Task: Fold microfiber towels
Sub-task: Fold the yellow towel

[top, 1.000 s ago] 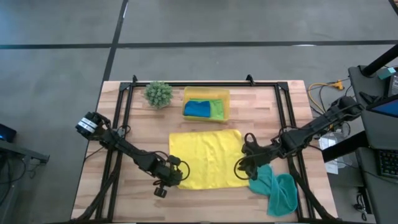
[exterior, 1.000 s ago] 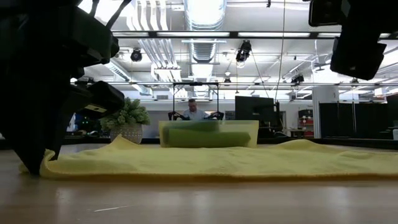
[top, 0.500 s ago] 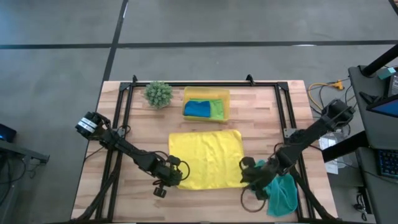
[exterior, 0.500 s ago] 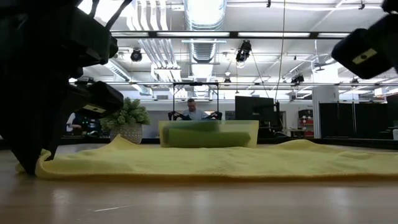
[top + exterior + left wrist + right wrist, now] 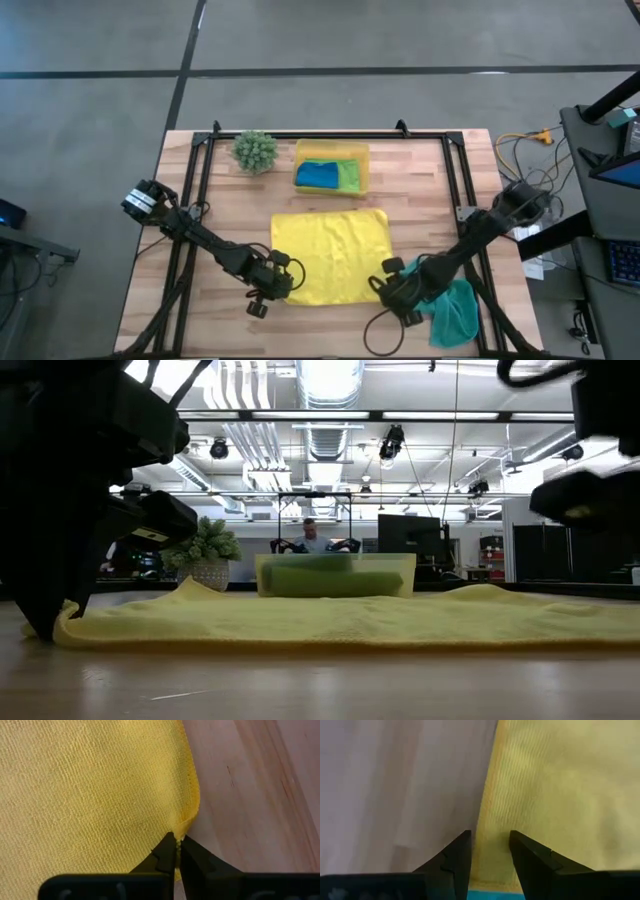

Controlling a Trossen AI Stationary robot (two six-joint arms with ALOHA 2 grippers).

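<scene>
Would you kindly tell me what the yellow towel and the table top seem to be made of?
Yellow towel: apparently microfiber cloth, matte, showing fine ribbed loops and a stitched hem. Table top: seemingly wood planks with a smooth, light finish, showing grain lines and seams.

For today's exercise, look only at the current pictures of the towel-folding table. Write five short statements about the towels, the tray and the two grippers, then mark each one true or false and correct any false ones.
1. The left gripper is shut on the yellow towel. True.
2. The right gripper has pinched the yellow towel. False: its fingers stand apart over the towel's edge.
3. The teal towel lies crumpled near the right arm. True.
4. The yellow tray holds only the blue towel. False: the lime green towel lies beside it.
5. The spiky plant stands on the yellow towel. False: it stands apart, beside the tray.
</scene>
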